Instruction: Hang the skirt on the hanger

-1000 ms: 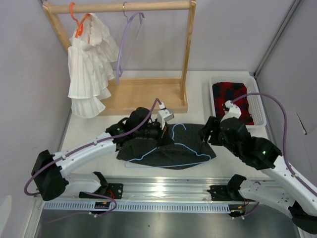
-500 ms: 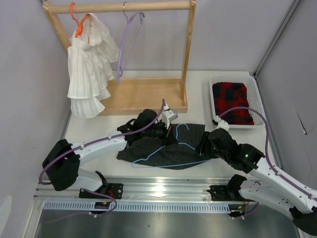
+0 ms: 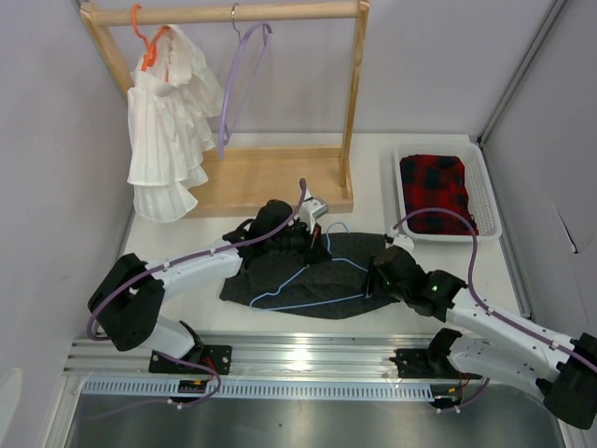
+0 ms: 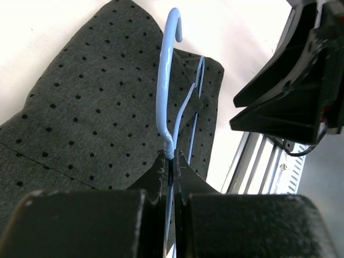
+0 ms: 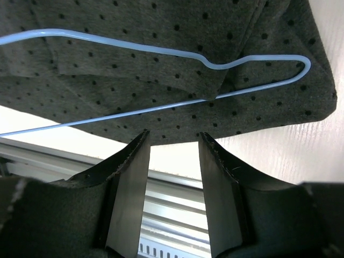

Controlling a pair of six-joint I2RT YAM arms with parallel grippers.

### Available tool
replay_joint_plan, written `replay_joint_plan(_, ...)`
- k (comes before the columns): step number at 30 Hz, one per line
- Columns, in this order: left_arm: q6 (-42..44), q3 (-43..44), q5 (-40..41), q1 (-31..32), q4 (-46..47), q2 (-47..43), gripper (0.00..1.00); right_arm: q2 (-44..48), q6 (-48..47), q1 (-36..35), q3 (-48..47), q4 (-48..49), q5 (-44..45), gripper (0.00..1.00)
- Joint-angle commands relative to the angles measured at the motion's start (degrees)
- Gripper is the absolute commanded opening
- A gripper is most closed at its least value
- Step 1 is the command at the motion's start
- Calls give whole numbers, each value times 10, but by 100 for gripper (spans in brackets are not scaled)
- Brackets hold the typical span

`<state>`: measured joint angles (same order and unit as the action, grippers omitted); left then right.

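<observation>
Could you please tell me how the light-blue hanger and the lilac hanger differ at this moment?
The light-blue hanger is held up over the skirt; the lilac hanger hangs from the wooden rail. The left gripper has jaws shut on the light-blue one's neck; no gripper touches the lilac one. Both are thin hooked hangers.
</observation>
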<state>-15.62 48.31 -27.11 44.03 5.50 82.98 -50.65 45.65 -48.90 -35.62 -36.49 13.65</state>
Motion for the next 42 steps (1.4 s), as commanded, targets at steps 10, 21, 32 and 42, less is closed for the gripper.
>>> replay_joint_plan(10,-5,-11,0,-3,21,17,0,-31,2,6,77,120,11,51)
replay_joint_plan(21,-9,-13,-7,-3,29,24,0,-44,-16,30,128,244,25,50)
replay_joint_plan(32,-3,-13,-7,-3,23,33,0,-45,-14,34,158,289,55,46)
replay_joint_plan(42,2,-16,-1,-3,24,38,0,-32,-17,35,182,319,66,45)
